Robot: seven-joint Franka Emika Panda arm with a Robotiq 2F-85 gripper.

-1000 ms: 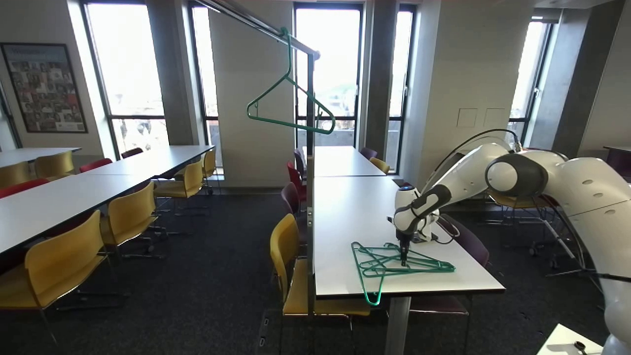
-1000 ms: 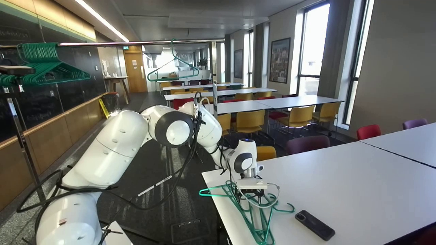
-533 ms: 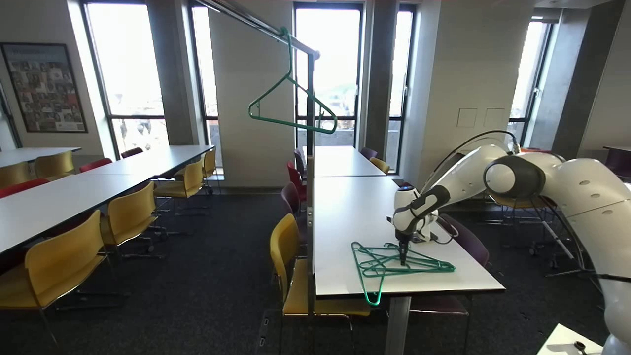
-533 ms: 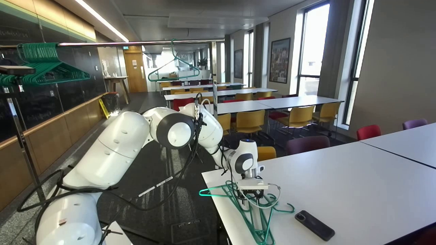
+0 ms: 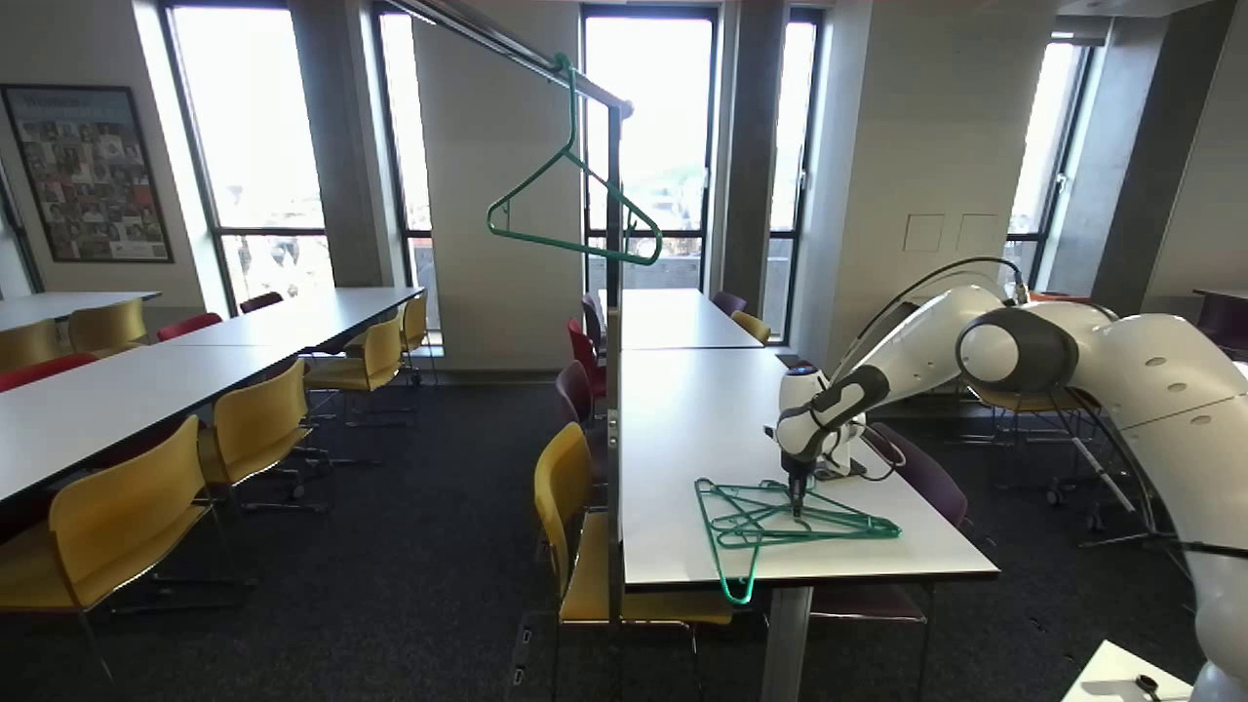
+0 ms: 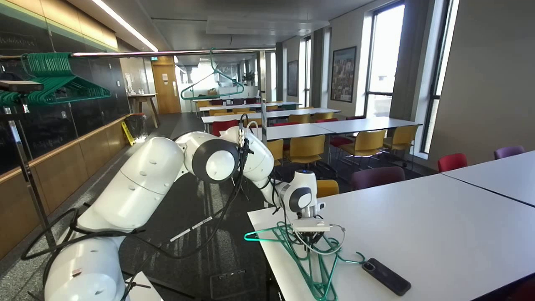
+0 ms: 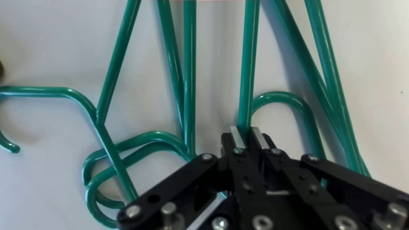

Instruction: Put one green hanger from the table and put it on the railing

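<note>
Near me, a dark phone (image 6: pixel 386 276) lies on the white table (image 6: pixel 418 225), in from its end edge. Beside it, a tangle of green hangers (image 7: pixel 189 80) pokes one corner past that edge. Over the tangle, the gripper (image 7: pixel 248 135) is clenched on a single bar of one green hanger (image 7: pixel 248 64), presumably to draw just that one out. Farther away, by the table's far corner, stands the railing (image 6: pixel 167 52), where a lone hanger (image 5: pixel 556 243) hangs by its hook, likely the pattern to copy.
</note>
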